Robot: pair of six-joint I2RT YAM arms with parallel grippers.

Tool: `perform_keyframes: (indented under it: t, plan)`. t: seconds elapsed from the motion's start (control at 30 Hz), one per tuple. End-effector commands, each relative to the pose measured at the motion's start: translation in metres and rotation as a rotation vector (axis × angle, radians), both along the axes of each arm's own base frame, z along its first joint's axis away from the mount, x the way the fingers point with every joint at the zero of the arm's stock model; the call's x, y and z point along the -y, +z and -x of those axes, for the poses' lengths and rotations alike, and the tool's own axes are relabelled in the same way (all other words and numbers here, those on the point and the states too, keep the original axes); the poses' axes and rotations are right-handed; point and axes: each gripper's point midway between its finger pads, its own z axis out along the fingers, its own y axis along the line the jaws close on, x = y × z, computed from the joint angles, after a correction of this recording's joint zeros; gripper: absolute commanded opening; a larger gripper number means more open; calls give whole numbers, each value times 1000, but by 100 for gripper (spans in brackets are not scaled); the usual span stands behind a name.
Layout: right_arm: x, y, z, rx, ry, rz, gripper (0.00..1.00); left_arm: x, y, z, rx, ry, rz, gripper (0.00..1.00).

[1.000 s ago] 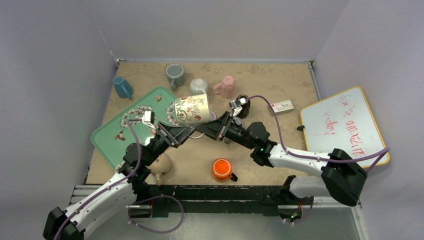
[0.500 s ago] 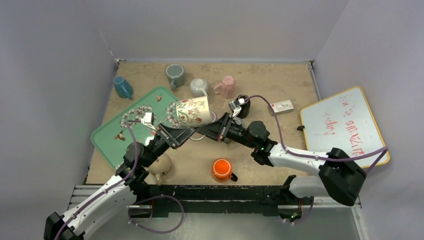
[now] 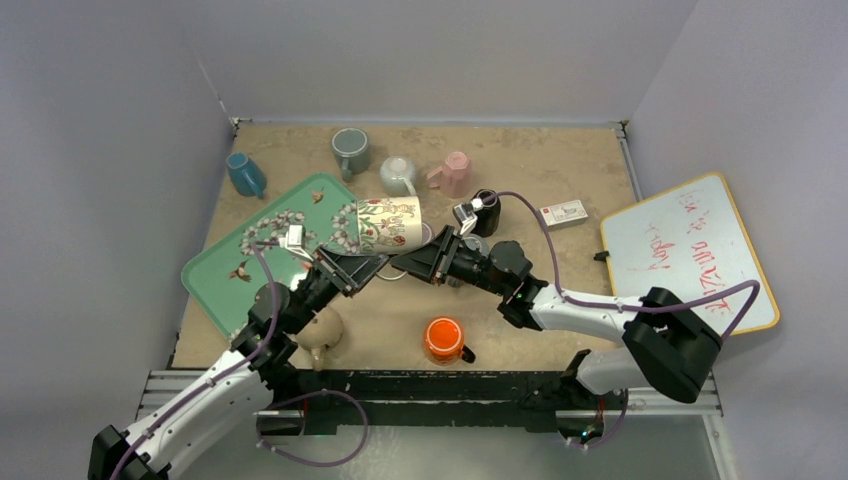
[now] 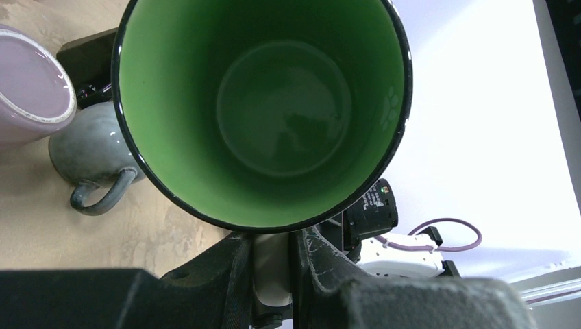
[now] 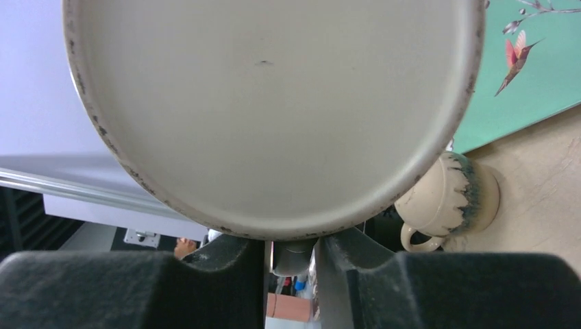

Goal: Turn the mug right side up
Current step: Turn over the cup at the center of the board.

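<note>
From above, the mug (image 3: 388, 224) lies on its side at the right edge of the green tray (image 3: 225, 270). Its mouth points toward my left arm and its base toward my right. My left gripper (image 3: 362, 266) and my right gripper (image 3: 405, 264) meet just under it, at its white handle. An orange mug (image 3: 442, 338) stands on the table (image 3: 560, 170) nearer my bases, well apart from the mug. A whiteboard (image 3: 690, 250) lies off to the right.

My left wrist camera looks straight into the mug's green inside (image 4: 274, 103). My left fingers (image 4: 312, 264) are pressed together on a white piece of the mug just below its black rim. A grey mug (image 4: 92, 154) and a pink mug (image 4: 31, 82) sit on the table beyond it.

My right wrist camera sees the mug's flat, pale base (image 5: 274, 103) filling the frame. My right fingers (image 5: 342, 260) stand narrowly apart on either side of a pale piece under that base. I cannot tell whether they are gripping it. A cream mug (image 5: 449, 199) sits beside the tray's edge.
</note>
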Motion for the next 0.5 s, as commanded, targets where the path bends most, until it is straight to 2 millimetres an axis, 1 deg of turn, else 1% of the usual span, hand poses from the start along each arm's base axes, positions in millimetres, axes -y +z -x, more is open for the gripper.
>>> perform_keyframes:
  t: [0.0,0.03,0.07,0.1,0.17,0.23,0.27,0.4,0.47]
  plan:
    - [5,43,2,96,-3,-117,21,-9,45,9,163,16,52,0]
    - [6,43,1,94,-9,-118,13,-9,43,9,160,16,48,0]
    - [7,44,0,93,-17,-126,2,-9,41,10,156,14,45,0]
    - [8,45,-1,94,-25,-133,0,-9,39,10,154,14,42,0]
    - [9,47,-2,94,-32,-140,0,-8,34,11,147,7,30,0]
    - [8,52,0,114,-13,-140,0,-7,35,13,152,-3,29,0]
    - [6,54,2,121,0,-140,0,-7,36,13,152,-4,30,2]
    - [2,63,6,147,39,-161,0,-2,46,14,166,-25,0,25]
    - [0,68,8,154,58,-178,0,1,52,13,175,-36,-22,30]
